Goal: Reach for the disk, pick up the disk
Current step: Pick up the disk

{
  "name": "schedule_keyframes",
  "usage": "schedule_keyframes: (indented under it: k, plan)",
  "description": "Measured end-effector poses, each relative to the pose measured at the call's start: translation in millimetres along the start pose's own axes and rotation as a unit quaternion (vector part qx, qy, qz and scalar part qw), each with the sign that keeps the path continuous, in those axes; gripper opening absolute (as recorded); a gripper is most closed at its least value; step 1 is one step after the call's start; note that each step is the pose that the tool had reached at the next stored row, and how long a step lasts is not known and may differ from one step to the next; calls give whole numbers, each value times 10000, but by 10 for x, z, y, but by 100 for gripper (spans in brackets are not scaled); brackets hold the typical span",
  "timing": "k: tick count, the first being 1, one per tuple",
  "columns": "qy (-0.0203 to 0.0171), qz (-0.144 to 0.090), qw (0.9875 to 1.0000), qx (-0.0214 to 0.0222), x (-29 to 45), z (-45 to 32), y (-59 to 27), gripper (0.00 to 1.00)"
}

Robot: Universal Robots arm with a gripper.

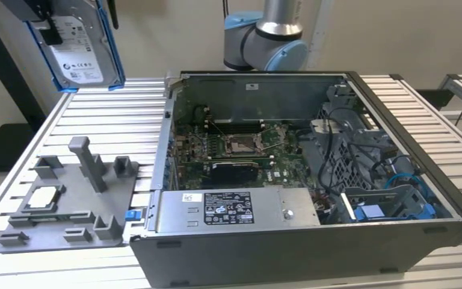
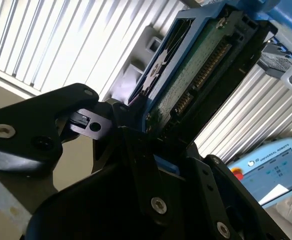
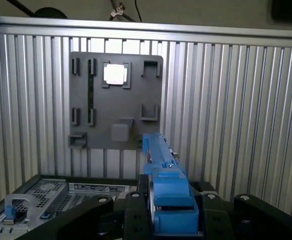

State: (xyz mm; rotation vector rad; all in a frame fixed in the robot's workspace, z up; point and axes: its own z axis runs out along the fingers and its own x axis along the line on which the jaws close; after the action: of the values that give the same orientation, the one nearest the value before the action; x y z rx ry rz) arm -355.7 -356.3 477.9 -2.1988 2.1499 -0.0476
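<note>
The hand (image 3: 171,202) is clamped on the disk (image 1: 82,54), holding it clear above the table (image 1: 86,120).

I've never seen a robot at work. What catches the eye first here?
The blue-framed disk, clamped in the gripper, hangs high above the table at the exterior view's left. An open computer case, its green board bared, takes up the table's middle, with a grey fixture plate beside it.
</note>
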Motion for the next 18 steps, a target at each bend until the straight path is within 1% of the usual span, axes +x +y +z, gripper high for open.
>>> schedule_keyframes:
  k: [11, 18]
  plan:
    - [0, 0, 10000, 0, 6, 18, -261, 0]
    - [0, 1, 10000, -1, 11, 33, -477, 0]
